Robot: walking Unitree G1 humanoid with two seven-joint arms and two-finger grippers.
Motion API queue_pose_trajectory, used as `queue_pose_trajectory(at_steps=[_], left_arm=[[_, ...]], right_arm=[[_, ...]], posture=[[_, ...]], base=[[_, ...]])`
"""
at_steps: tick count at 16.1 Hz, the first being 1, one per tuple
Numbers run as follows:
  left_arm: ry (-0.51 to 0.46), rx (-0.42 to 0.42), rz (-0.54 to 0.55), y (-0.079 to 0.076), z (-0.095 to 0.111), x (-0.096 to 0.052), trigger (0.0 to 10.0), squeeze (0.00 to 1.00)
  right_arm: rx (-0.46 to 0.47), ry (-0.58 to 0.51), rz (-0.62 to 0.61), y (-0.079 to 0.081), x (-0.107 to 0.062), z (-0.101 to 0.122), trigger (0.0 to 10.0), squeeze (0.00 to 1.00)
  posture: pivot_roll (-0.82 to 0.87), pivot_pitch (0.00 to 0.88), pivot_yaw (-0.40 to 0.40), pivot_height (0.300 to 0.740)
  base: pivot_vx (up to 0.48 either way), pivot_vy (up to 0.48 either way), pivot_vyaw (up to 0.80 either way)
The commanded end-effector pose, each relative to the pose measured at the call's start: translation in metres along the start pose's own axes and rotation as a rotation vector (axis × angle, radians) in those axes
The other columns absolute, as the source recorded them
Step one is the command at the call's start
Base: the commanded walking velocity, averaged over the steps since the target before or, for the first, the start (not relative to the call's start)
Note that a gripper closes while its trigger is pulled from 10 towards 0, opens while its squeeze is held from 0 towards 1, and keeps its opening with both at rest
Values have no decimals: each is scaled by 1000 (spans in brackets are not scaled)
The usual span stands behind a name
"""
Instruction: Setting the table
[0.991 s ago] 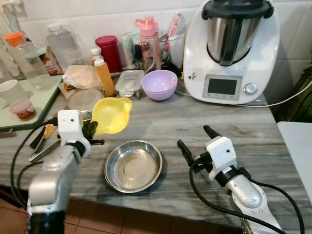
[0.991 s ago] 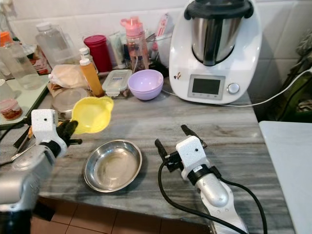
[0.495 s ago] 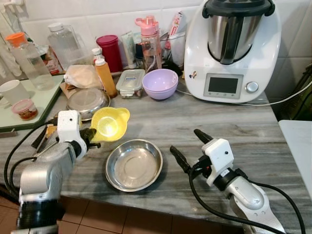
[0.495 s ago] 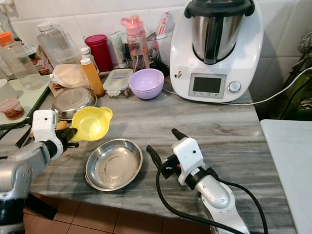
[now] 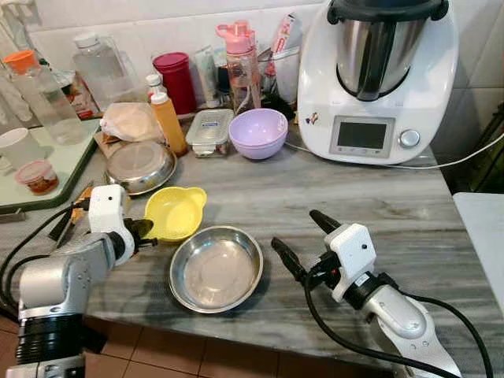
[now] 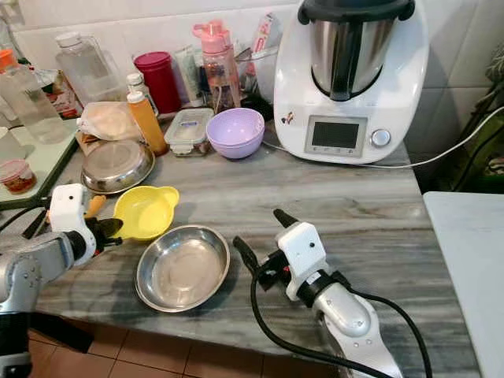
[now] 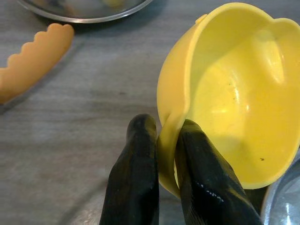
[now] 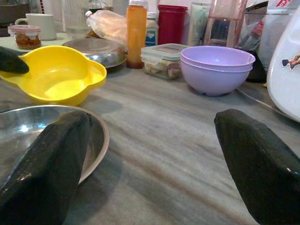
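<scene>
A yellow plastic bowl (image 5: 174, 213) with two ear handles rests low on the marble counter, left of a steel bowl (image 5: 216, 268) near the front edge. My left gripper (image 5: 140, 231) is shut on the yellow bowl's near rim; the left wrist view shows both black fingers (image 7: 136, 173) pinching that rim (image 7: 168, 136). My right gripper (image 5: 303, 239) stands open to the right of the steel bowl, holding nothing. In the right wrist view the steel bowl (image 8: 28, 126) and yellow bowl (image 8: 56, 75) lie off to the left, at and beyond the left finger.
A purple bowl (image 5: 258, 133), a lidded container (image 5: 209, 131), an orange bottle (image 5: 168, 122), a second steel dish (image 5: 141, 165) and a large white kitchen machine (image 5: 376, 79) crowd the back. Orange tongs (image 7: 33, 61) lie at the left. A green tray (image 5: 55, 177) holds jars.
My left gripper has lowered the yellow bowl from mid-air down onto the counter beside the steel bowl, turning it upright. The right gripper has shifted slightly left. The second steel dish has come more fully into sight.
</scene>
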State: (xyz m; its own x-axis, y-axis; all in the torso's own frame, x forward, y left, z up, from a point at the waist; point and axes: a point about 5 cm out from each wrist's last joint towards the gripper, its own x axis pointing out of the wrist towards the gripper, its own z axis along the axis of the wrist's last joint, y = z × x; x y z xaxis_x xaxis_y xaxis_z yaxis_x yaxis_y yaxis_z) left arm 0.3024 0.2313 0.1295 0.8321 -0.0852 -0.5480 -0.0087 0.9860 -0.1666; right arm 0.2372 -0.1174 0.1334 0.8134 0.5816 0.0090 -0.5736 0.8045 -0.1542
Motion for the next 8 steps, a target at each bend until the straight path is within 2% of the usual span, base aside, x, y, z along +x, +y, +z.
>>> queue_pose_trajectory(at_steps=[1, 2, 3, 4, 5, 8], left_arm=[[9, -7, 39, 10, 3, -2, 10000, 0], [12, -12, 41, 10, 3, -2, 10000, 0], [17, -15, 42, 10, 2, -1, 10000, 200], [22, -20, 45, 11, 1, -1, 10000, 714], [26, -26, 41, 11, 0, -1, 10000, 1000], [53, -32, 42, 12, -5, 0, 10000, 1000]], right_arm=[[11, -11, 17, 4, 1, 3, 10000, 0], [10, -11, 18, 4, 2, 3, 10000, 0], [10, -10, 19, 4, 2, 3, 10000, 0], [11, -10, 22, 4, 2, 3, 10000, 0], [11, -10, 22, 4, 2, 3, 10000, 0], [10, -7, 20, 3, 2, 3, 10000, 0]], posture=[[-228, 29, 152, 740], [-227, 29, 151, 740], [-227, 29, 151, 740], [-228, 29, 151, 740], [-229, 28, 150, 740], [-231, 25, 149, 740]], base=[[0, 0, 0], [0, 0, 0], [0, 0, 0], [0, 0, 0], [0, 0, 0], [0, 0, 0]])
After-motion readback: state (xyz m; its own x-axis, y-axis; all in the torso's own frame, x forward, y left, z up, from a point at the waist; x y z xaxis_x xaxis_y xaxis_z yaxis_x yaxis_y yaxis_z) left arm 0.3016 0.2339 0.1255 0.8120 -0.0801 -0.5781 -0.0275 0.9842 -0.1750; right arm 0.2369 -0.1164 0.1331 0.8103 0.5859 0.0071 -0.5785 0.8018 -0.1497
